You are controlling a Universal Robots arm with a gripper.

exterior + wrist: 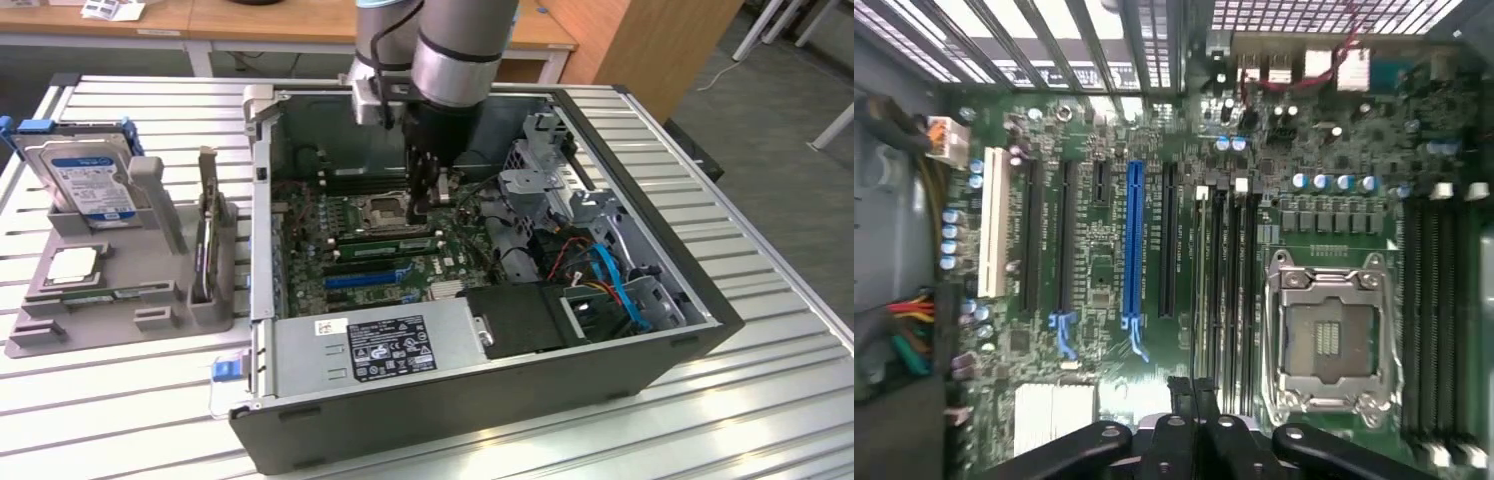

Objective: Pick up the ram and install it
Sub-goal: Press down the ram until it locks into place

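Observation:
The ram (384,243), a narrow green stick, lies along the memory slots beside the empty CPU socket (378,212) on the motherboard (350,262) inside the open computer case. My gripper (424,212) reaches down into the case, its fingers shut together with nothing between them, over the end of that stick towards the exterior view's right. In the wrist view the shut gripper (1192,388) hangs over the dark memory slots (1226,290), next to the CPU socket (1326,335). I cannot tell whether the fingertips touch the stick.
The case walls (641,380), the power supply (380,350) and drive cages with cables (594,260) ring the motherboard. A grey holder tray (40,330) on the exterior view's left carries a hard drive (87,180), a silver CPU chip (70,262) and an upright card (207,235).

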